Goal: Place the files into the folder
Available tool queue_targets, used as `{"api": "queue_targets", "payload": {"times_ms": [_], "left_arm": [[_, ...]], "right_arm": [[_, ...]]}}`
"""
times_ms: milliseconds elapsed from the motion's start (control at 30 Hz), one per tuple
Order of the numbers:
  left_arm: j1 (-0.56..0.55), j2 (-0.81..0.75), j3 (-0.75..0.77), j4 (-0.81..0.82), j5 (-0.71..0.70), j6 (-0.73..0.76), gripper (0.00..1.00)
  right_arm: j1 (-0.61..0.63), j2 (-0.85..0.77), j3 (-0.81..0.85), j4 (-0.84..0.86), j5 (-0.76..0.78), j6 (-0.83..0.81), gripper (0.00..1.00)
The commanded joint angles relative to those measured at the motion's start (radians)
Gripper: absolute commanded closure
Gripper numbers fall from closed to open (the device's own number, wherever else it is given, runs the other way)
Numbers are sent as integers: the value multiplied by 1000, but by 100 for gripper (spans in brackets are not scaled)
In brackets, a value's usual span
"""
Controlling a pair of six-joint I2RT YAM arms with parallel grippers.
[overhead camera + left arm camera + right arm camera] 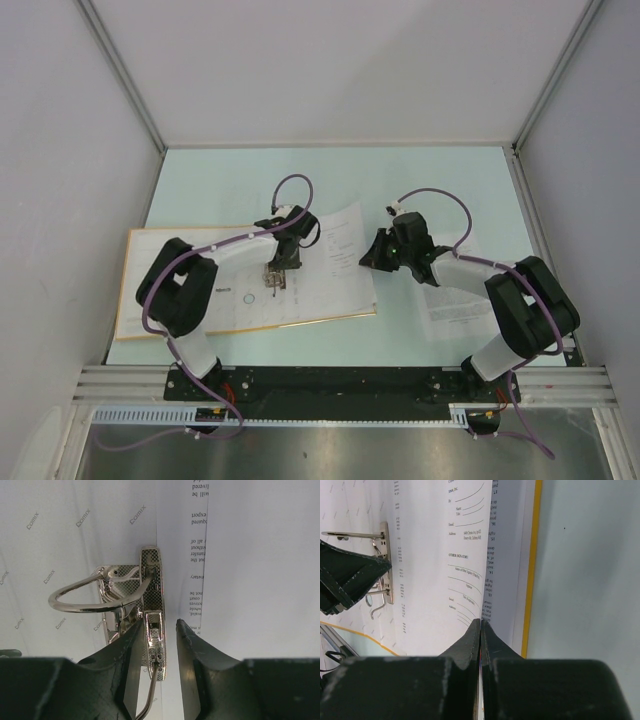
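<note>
Well, from above, the folder (135, 300) lies open and flat on the table (420, 180), its metal rings (272, 280) under the left gripper (275, 272). The right gripper (368, 258) holds the right edge of a sheet (340, 250) spread over the folder's right half. A loose sheet (455, 305) lies on the table beneath the right arm, outside the folder.

At the left wrist, the left gripper (159, 625) has its fingers apart, one on each side of the metal clamp plate (151, 575), gripping nothing. The rings (85, 600) arch to the left, and the printed sheet (197, 540) sits just right of the plate, not on the rings.

At the right wrist, the right gripper (480, 624) is pinched tight on the sheet (465, 555), which rises off the folder's yellow edge (532, 555). The rings (350, 534) stand well left of the paper's near edge, beside the left gripper (345, 580).

The step looks like sliding this sheet toward the rings. To do it well, keep the paper low and taut, draw it straight toward the rings without skewing, and hold the left fingers clear so the edge does not snag. Whether the rings are open, I cannot tell.
</note>
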Motion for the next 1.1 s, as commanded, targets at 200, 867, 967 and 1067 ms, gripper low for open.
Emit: {"api": "queue_targets", "payload": {"times_ms": [200, 867, 967, 1067], "left_arm": [[13, 25, 21, 13, -45, -37, 64], [21, -6, 24, -4, -33, -25, 84], [21, -13, 26, -8, -30, -19, 89], [22, -22, 32, -14, -25, -14, 92]], "right_arm": [[-2, -2, -6, 49, 1, -7, 100], [4, 84, -7, 123, -34, 0, 100], [1, 90, -7, 124, -36, -4, 100], [-4, 99, -7, 129, -45, -9, 100]]}}
